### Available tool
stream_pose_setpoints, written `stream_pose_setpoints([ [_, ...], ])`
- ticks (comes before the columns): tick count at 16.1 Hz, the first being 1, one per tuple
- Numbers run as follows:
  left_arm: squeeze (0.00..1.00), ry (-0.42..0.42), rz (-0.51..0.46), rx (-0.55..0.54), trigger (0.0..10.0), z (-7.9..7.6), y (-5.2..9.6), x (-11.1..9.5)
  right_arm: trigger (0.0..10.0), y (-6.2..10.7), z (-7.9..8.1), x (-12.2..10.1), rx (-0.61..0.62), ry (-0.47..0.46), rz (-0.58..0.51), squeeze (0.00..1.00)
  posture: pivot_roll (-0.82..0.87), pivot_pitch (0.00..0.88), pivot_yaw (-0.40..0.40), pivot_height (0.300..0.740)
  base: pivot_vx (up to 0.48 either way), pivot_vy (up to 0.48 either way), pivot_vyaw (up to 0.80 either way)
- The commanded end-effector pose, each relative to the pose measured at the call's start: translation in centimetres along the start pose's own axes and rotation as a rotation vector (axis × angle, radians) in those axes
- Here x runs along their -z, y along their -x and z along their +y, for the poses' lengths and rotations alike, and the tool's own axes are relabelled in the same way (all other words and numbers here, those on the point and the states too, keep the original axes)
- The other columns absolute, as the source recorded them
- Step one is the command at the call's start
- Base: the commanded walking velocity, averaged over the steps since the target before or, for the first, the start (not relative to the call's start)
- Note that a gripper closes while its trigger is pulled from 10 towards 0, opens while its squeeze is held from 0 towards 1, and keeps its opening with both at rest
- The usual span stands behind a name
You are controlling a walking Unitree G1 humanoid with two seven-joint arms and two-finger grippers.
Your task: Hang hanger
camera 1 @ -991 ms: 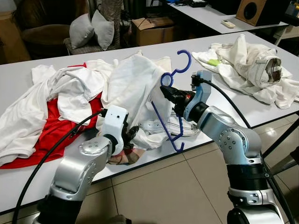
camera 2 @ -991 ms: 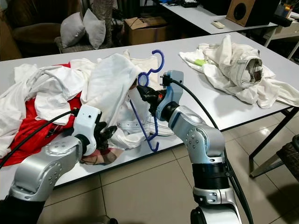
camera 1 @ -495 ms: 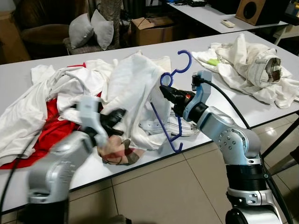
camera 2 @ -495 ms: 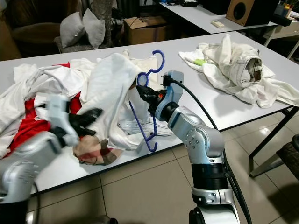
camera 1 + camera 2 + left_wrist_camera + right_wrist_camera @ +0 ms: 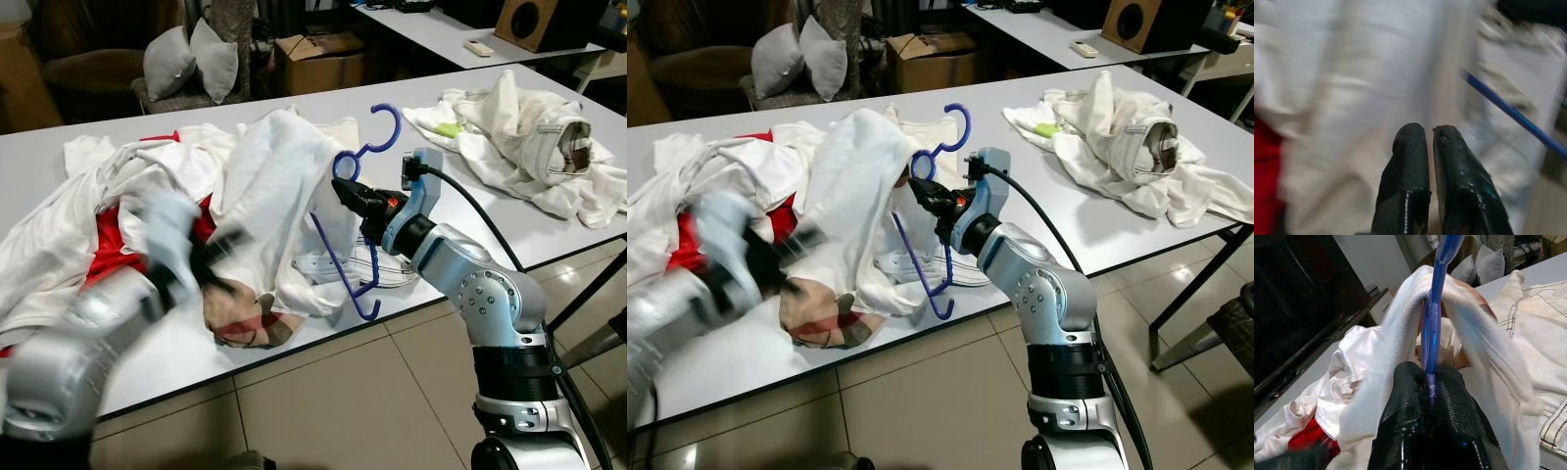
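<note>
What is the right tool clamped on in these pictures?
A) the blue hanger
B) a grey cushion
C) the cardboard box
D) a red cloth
A: the right tool is shut on the blue hanger, whose bar runs up from between its fingers with a white garment draped over it.

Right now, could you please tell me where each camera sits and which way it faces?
Head eyes: forward and down at the table; both arms show, the left blurred.
Left wrist: along the shut left pincer toward the white shirt.
Right wrist: along the right pincer clamping the blue hanger.
Shared: hanger and shirt.
</note>
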State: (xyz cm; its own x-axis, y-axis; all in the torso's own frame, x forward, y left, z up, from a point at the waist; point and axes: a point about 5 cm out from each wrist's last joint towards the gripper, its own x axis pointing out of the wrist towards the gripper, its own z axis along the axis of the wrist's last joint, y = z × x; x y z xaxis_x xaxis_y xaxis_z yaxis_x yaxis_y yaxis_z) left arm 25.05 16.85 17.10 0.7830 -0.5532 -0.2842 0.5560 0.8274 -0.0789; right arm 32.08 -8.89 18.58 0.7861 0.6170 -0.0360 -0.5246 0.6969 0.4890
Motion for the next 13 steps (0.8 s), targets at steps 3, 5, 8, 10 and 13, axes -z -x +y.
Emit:
stream_pose_setpoints([
  [3, 1.00, -0.361, -0.011, 0.279, 10.0, -3.1, 0.8, 0.4, 10.0, 0.0, 0.1, -0.6, -0.019, 0.010, -0.015, 0.00, -0.01, 0.000, 0.022, 0.740, 0.000, 0.000, 0.00],
  [5, 1.00, -0.383, 0.007, 0.341, 10.0, -3.5, 0.2, 0.7, 10.0, -0.2, 0.3, -0.6, -0.029, 0.014, -0.009, 0.00, -0.01, 0.000, 0.023, 0.740, 0.000, 0.000, 0.00],
  [8, 1.00, -0.435, 0.040, 0.435, 10.0, -4.2, -0.9, 1.8, 10.0, -0.3, 0.3, -0.6, -0.030, 0.014, -0.013, 0.00, -0.02, 0.000, 0.034, 0.740, 0.000, 0.000, 0.00],
  [10, 1.00, -0.479, 0.023, 0.475, 10.0, -4.5, -2.1, 2.0, 10.0, -0.2, 0.3, -0.7, -0.027, 0.016, -0.018, 0.00, -0.02, 0.000, 0.037, 0.740, 0.000, 0.000, 0.00],
  [13, 1.00, -0.523, -0.007, 0.502, 10.0, -4.7, -3.8, 2.0, 10.0, -0.2, 0.1, -0.9, -0.025, 0.016, -0.021, 0.00, -0.02, 0.000, 0.037, 0.740, 0.000, 0.000, 0.00],
])
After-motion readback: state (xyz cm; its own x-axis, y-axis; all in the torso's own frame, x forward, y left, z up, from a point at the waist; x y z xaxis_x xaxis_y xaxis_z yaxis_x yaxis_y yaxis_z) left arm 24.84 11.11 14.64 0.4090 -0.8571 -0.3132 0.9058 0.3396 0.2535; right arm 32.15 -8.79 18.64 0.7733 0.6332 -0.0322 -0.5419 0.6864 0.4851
